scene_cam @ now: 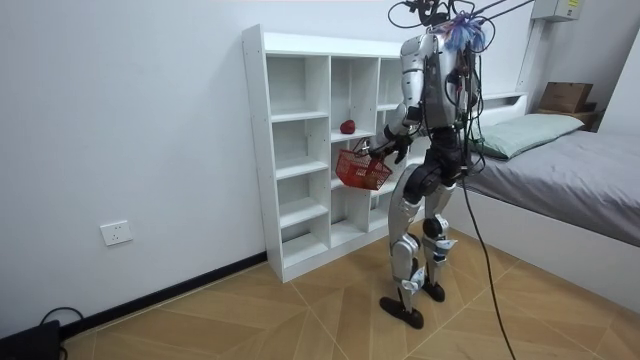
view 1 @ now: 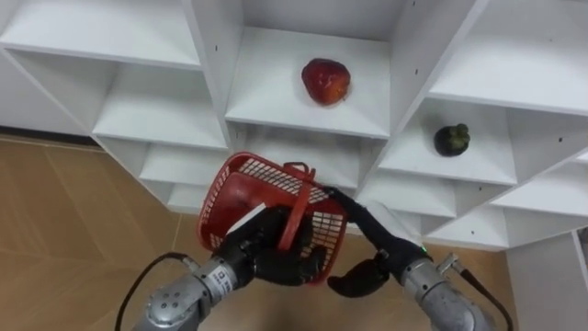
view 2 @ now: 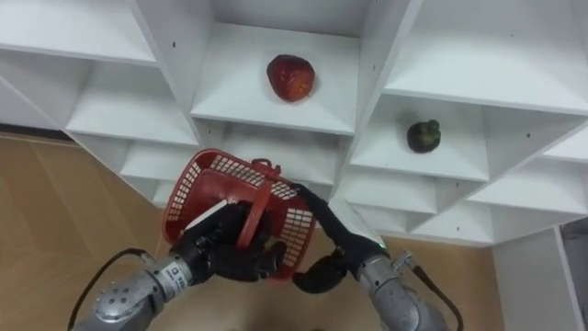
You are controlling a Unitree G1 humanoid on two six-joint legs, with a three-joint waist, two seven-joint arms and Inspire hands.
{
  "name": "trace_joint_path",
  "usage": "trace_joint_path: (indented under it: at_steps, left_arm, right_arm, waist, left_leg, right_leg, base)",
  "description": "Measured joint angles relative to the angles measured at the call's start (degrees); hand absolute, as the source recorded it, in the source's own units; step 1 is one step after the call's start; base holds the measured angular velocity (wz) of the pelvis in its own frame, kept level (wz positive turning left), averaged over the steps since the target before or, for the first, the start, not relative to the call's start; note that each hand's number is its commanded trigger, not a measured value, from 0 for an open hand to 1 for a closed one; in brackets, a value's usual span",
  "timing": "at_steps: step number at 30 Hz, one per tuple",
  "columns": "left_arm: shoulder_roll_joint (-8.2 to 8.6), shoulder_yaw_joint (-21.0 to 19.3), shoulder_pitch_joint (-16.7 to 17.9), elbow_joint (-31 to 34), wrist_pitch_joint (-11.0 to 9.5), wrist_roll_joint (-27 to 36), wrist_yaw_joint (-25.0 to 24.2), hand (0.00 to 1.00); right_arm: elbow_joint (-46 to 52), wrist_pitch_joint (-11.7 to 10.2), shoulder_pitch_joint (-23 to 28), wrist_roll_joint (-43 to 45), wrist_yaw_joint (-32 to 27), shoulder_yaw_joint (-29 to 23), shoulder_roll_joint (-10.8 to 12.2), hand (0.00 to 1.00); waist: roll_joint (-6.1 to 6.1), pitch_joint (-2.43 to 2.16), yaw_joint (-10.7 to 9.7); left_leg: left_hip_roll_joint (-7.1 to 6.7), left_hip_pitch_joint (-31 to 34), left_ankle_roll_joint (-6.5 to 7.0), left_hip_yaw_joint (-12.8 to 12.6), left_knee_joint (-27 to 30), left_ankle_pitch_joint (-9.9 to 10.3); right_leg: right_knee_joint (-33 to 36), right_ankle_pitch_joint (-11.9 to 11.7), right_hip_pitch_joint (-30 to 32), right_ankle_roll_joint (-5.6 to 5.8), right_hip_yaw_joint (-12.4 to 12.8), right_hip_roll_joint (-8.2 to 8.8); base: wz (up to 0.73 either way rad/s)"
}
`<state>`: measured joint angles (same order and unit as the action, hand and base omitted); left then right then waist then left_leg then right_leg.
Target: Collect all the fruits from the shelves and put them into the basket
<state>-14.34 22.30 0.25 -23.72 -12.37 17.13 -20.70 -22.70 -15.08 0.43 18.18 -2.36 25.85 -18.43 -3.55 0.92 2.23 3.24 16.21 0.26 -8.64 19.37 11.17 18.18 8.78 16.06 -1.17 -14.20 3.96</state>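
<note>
A red plastic basket (view 1: 253, 195) hangs tilted in front of the white shelf unit (view 1: 303, 119). My left hand (view 1: 266, 256) is shut on the basket's handle (view 1: 296, 213) from below. My right hand (view 1: 372, 241) lies against the basket's right side with its fingers straight, holding nothing. A red fruit (view 1: 325, 81) rests in the middle compartment, above the basket. A dark round fruit with a green cap (view 1: 451, 139) sits in the compartment to its right. In the room view I stand close to the shelf unit (scene_cam: 300, 150) with the basket (scene_cam: 362, 168) held just below the red fruit (scene_cam: 347, 127).
The other compartments of the shelf unit hold nothing. Wooden floor (view 1: 64, 239) lies below and to the left. In the room view a bed (scene_cam: 570, 170) stands behind me at the room view's right, and a white wall (scene_cam: 130, 120) runs along its left.
</note>
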Motion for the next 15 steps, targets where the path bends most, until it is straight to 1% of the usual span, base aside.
trace_joint_path:
  at_steps: [1,3,4,5,6,8,9,11,12,13,15]
  left_arm:
    - [-0.08,-0.31,0.39,0.00,-0.19,0.00,0.23,1.00]
    - [-0.50,-1.38,1.97,-0.02,-0.37,-0.34,1.34,1.00]
    - [-0.58,-1.66,2.18,-0.05,-0.37,-0.92,1.65,1.00]
    - [-0.74,-2.03,2.29,-0.16,-0.37,-2.01,2.36,1.00]
    - [-0.88,-2.28,2.48,-0.19,-0.37,-3.26,3.04,1.00]
    - [-0.76,-3.08,2.59,-0.82,-0.39,-5.50,3.83,1.00]
    - [-0.75,-3.43,2.60,-1.35,-0.38,-6.69,4.25,1.00]
    - [-0.71,-4.16,2.72,-2.39,-0.39,-6.91,4.30,1.00]
    - [-0.79,-4.41,3.01,-2.98,-0.39,-6.85,4.49,1.00]
    - [-0.86,-4.41,3.18,-3.21,-0.38,-6.85,4.76,1.00]
    - [-0.86,-4.56,4.22,-3.59,-0.38,-6.74,5.63,1.00]
  right_arm:
    - [0.40,0.00,0.10,0.02,0.01,-0.01,-0.02,0.00]
    - [1.53,0.04,0.19,0.03,0.02,-0.10,-0.08,0.00]
    - [1.91,0.04,0.21,0.00,-0.03,-0.18,-0.09,0.00]
    - [3.04,0.07,0.22,0.00,-0.16,-0.26,-0.17,0.00]
    - [4.25,0.06,0.23,0.02,-0.32,-0.25,-0.16,0.00]
    - [5.55,0.03,0.23,0.02,-0.76,-0.25,-0.03,0.00]
    - [5.94,0.04,0.22,0.02,-0.85,-0.26,0.04,0.00]
    - [6.54,0.05,0.24,0.17,-0.86,-0.30,0.02,0.00]
    - [7.32,0.11,0.25,0.15,-0.86,-0.39,-0.06,0.00]
    - [7.94,0.13,0.25,0.09,-0.87,-0.54,-0.12,0.00]
    - [10.65,0.13,0.26,0.09,-1.70,-1.02,-0.29,0.00]
  waist:
    - [-0.13,-0.03,-0.08]
    - [-0.84,-0.01,-0.12]
    - [-1.00,-0.08,-0.10]
    - [-1.26,-0.05,0.00]
    - [-1.41,-0.15,0.12]
    - [-1.49,-0.14,0.23]
    - [-1.62,-0.20,0.35]
    - [-1.93,-0.18,0.73]
    - [-2.15,-0.33,0.78]
    - [-2.24,-0.35,0.82]
    - [-2.62,-0.34,1.13]
  left_leg:
    - [0.02,-0.44,-0.05,0.02,-0.16,-0.03]
    - [0.08,-2.69,-0.19,0.08,-1.09,-0.11]
    - [0.07,-3.09,-0.26,0.10,-1.43,-0.15]
    - [0.05,-3.82,-0.32,0.10,-1.93,-0.19]
    - [0.03,-4.17,-0.34,0.10,-2.12,-0.19]
    - [0.02,-4.89,-0.36,0.09,-2.26,-0.21]
    - [0.04,-5.18,-0.37,0.10,-2.32,-0.20]
    - [0.02,-5.84,-0.42,0.08,-2.87,-0.23]
    - [0.06,-5.94,-0.45,0.08,-3.02,-0.24]
    - [0.08,-5.93,-0.46,0.09,-3.06,-0.25]
    - [0.10,-5.96,-0.48,0.09,-3.11,-0.24]
  right_leg:
    - [-0.38,-0.01,-0.59,0.00,-0.04,-0.02]
    - [-1.30,0.04,-2.95,0.04,-0.23,-0.23]
    - [-1.54,0.03,-3.37,0.04,-0.21,-0.35]
    - [-1.64,0.04,-3.96,0.05,-0.25,-0.61]
    - [-1.75,0.05,-4.32,0.06,-0.22,-0.65]
    - [-2.38,-0.02,-5.11,0.10,-0.20,-0.77]
    - [-2.60,-0.02,-5.48,0.11,-0.23,-0.85]
    - [-2.92,-0.01,-6.03,0.12,-0.23,-0.91]
    - [-3.24,-0.02,-6.23,0.12,-0.23,-1.01]
    - [-3.36,-0.03,-6.25,0.11,-0.25,-1.04]
    - [-3.52,-0.04,-6.32,0.11,-0.20,-1.08]
  base:
    - [0.00]
    - [0.05]
    - [0.05]
    - [0.00]
    - [0.00]
    - [0.00]
    - [0.00]
    - [0.00]
    - [0.00]
    - [0.00]
    - [0.00]
